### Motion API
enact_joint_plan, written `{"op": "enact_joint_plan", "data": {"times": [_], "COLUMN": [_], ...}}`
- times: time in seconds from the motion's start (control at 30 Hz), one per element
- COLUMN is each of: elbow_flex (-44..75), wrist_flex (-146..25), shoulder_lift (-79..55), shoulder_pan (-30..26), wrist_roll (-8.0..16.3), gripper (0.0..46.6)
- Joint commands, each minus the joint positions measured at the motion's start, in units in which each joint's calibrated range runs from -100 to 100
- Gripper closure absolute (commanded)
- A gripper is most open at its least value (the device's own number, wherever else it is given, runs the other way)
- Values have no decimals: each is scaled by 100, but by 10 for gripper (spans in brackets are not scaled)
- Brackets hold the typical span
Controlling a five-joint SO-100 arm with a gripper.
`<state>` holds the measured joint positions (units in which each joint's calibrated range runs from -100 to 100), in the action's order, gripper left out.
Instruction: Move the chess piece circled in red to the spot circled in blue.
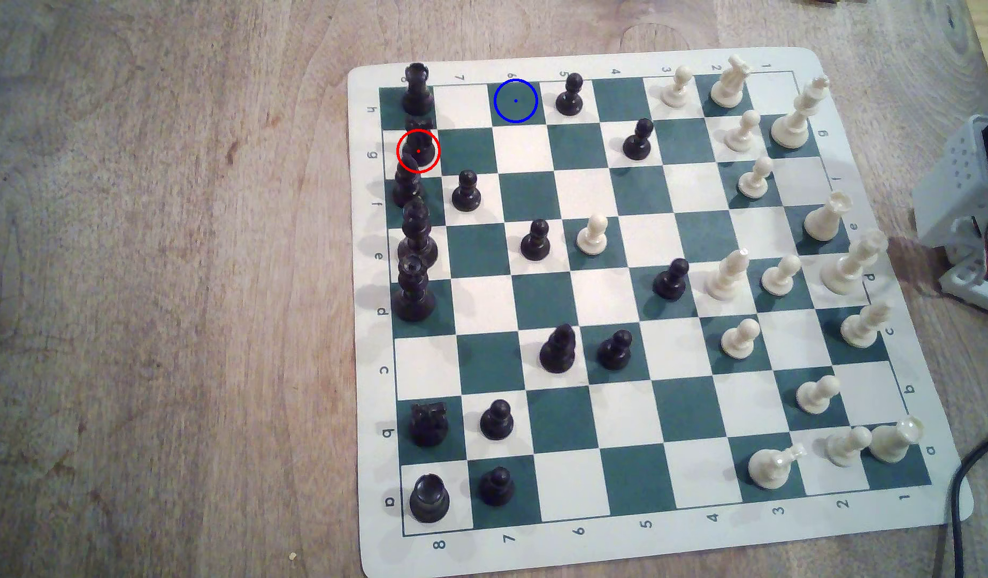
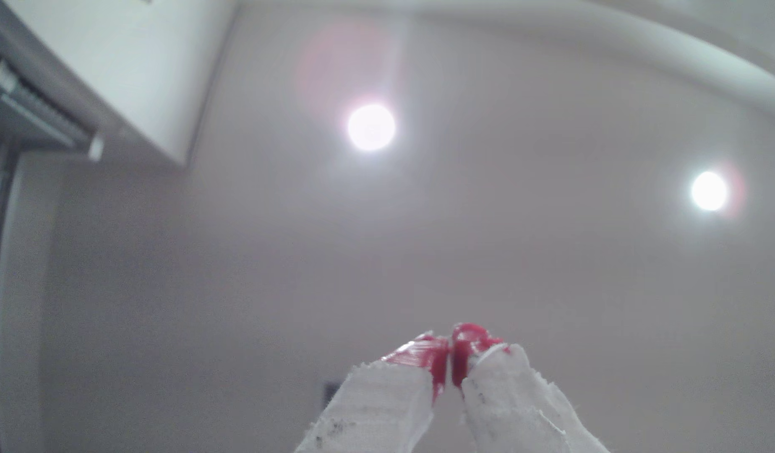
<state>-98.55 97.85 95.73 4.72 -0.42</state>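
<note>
- Nothing is done yet: your knight (image 1: 418, 149) sits on its red-ringed white square, well apart from the claw (image 2: 450, 363).
- Your claw is clenched, empty, pointing at the ceiling.
- The blue-ringed square (image 1: 515, 100) is vacant, equally far off.

White printed claw (image 2: 450, 370), red-coated tips; white perforated base (image 1: 964, 183), red wires.
</note>
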Motion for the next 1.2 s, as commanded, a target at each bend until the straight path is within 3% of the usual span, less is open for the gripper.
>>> {"op": "enact_joint_plan", "data": {"times": [0.0,0.33,0.37,0.5,0.7,0.8,1.0,1.17], "elbow_flex": [-136,753,1369,2330,2738,2802,3509,3627], "wrist_flex": [158,-2438,-3593,-5379,-6550,-7918,-10669,-12340], "shoulder_lift": [11,11,11,11,11,11,3,-218], "shoulder_pan": [48,-69,-69,-61,-46,-22,572,478], "wrist_roll": [10,10,10,29,20,54,59,88], "gripper": [464,464,464,464,464,464,459,464]}}
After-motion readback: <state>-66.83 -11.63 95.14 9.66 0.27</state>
